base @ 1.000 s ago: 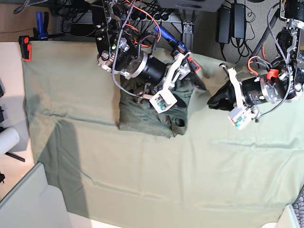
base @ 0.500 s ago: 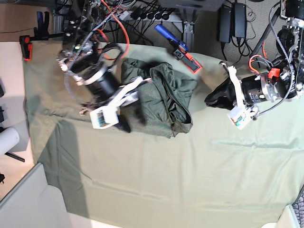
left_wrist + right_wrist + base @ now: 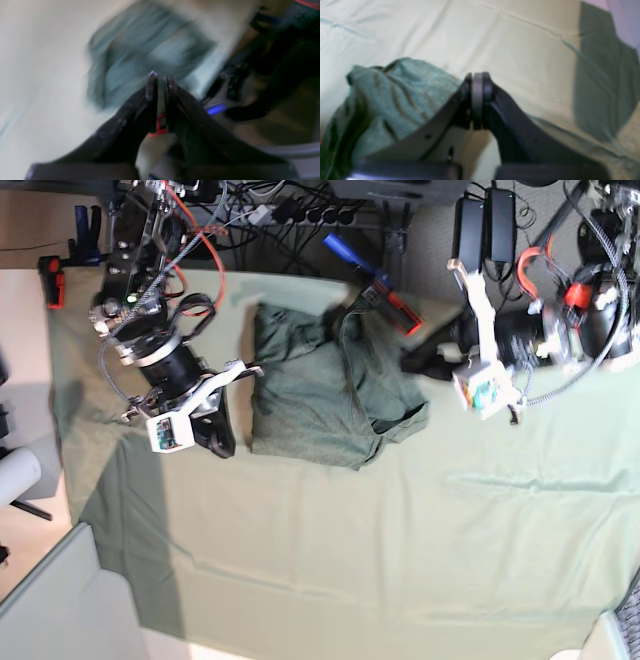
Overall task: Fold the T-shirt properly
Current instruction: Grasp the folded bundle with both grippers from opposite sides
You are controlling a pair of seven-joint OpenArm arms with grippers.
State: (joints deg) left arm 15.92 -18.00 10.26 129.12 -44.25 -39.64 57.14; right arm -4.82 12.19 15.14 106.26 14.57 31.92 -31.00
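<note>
So the right pincer point(image 3: 222, 442) had let go, pulled off the T-shirt point(image 3: 320, 405) and clenched empty, the left pincer point(image 3: 415, 362) nearly shut too, fold still looked unfinished.

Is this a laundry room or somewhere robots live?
Probably a robot lab: two robot arms over a cloth-covered table, a T-shirt between them, and power cables bundled behind.

The right gripper point(image 3: 222, 442) hangs low near the table's left edge, jaws pressed together and empty. The left gripper point(image 3: 415, 363), toward the far edge, shows its fingertips point(image 3: 152, 82) nearly touching, a thin gap between.
</note>
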